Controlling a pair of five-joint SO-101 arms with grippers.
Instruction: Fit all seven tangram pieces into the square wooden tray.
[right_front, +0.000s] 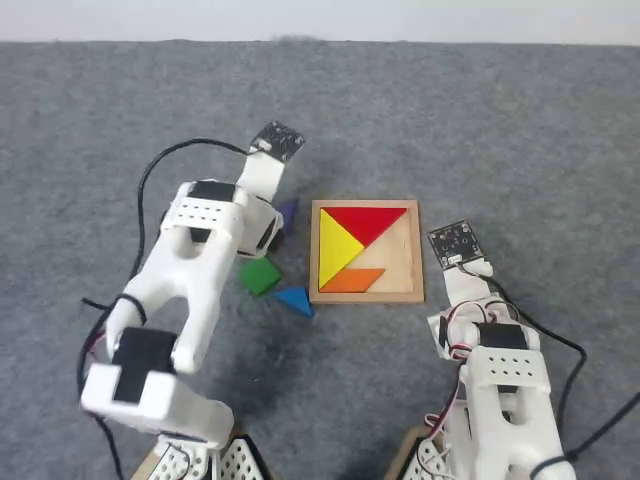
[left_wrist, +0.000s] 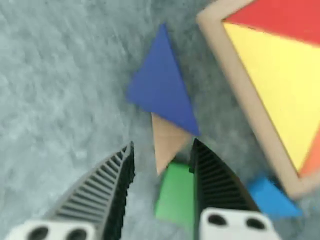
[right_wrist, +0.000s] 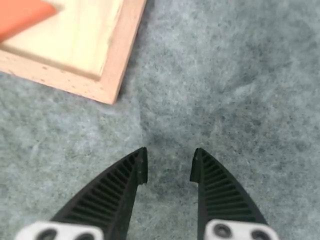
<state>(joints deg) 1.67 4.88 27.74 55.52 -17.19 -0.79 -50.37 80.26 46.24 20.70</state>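
L pincer (left_wrist: 163, 145) ribbed, spread over tan triangle (left_wrist: 167, 136) nr green square (left_wrist: 175, 197).

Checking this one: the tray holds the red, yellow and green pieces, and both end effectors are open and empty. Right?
Not quite: the green piece lies on the carpet outside the tray, as the high view shows. The tray holds the red piece, yellow piece and orange piece; the left end effector and right end effector are open and empty.

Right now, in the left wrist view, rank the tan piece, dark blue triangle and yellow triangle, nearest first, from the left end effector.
1. Tan piece, between the left end effector's tips.
2. Dark blue triangle, on the mat just beyond.
3. Yellow triangle, in the tray.
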